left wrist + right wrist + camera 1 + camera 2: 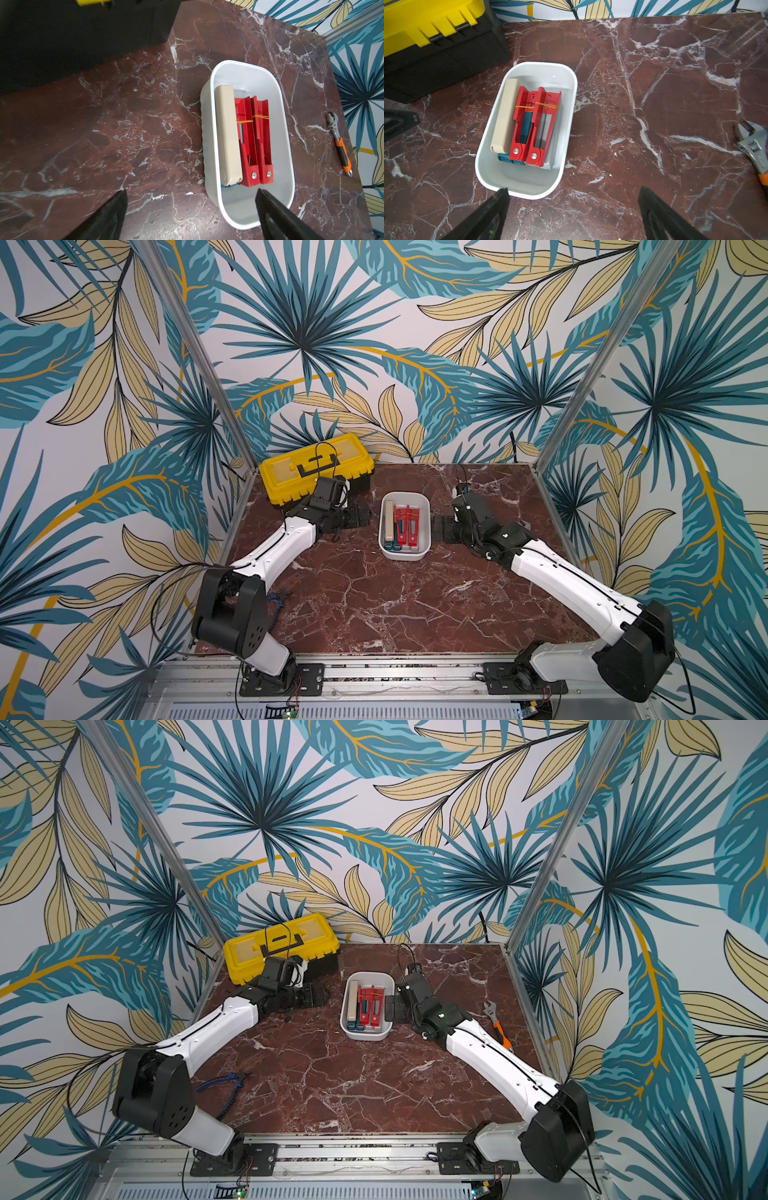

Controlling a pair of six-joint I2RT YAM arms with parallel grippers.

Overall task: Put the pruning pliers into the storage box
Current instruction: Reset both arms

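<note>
Pruning pliers (536,118) — beige, red, teal and grey pieces stacked inside storage box (525,176), table centre. Left gripper (191,192) and right gripper (573,189) — jaws spread, empty, flanking the box. Task judged complete.

No text, label, brand or number can be read; a faint imprint on the red pruning pliers (249,145) is too blurred.

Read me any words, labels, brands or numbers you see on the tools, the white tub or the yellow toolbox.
No text here can be read.
On the red pruning pliers: faint dark print near a rubber band, too small and blurred to read.
On the adjustable wrench: nothing legible on its silver head.
On the yellow toolbox lid: no label visible.
On the white storage box: plain, no marking.
</note>
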